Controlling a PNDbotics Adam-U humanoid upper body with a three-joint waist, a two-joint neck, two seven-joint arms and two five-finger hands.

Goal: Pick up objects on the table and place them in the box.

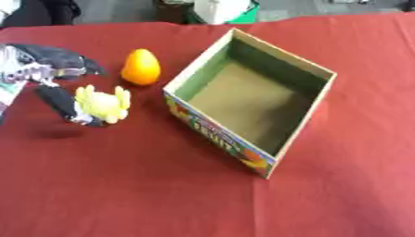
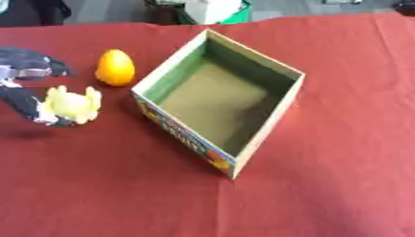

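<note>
**Listener:** What is in front of you, starting from the left?

**Operator:** At the far left my left hand comes in over the red table. Its dark fingers and thumb are open beside a pale yellow, lumpy object with short lobes sticking up. I can't name it more closely. I judge it still rests on the cloth, though a faint shadow lies below and to the left of it.

**Listener:** And next to that?

**Operator:** Just right of the hand and a little farther from me sits an orange, egg-shaped fruit, upright, close to the box's left wall but apart from it.

**Listener:** Where is the box?

**Operator:** It fills the middle, a cardboard box, open on top and empty, turned corner-on toward me, with colourful fruit printing on the near wall. My right hand shows in neither view.

**Listener:** So which way must you go?

**Operator:** Rightward. The box opening lies to the right of the yellow object, beyond the near-left wall. I judge I must carry it up over that rim before letting go, keeping clear of the orange fruit.
</note>
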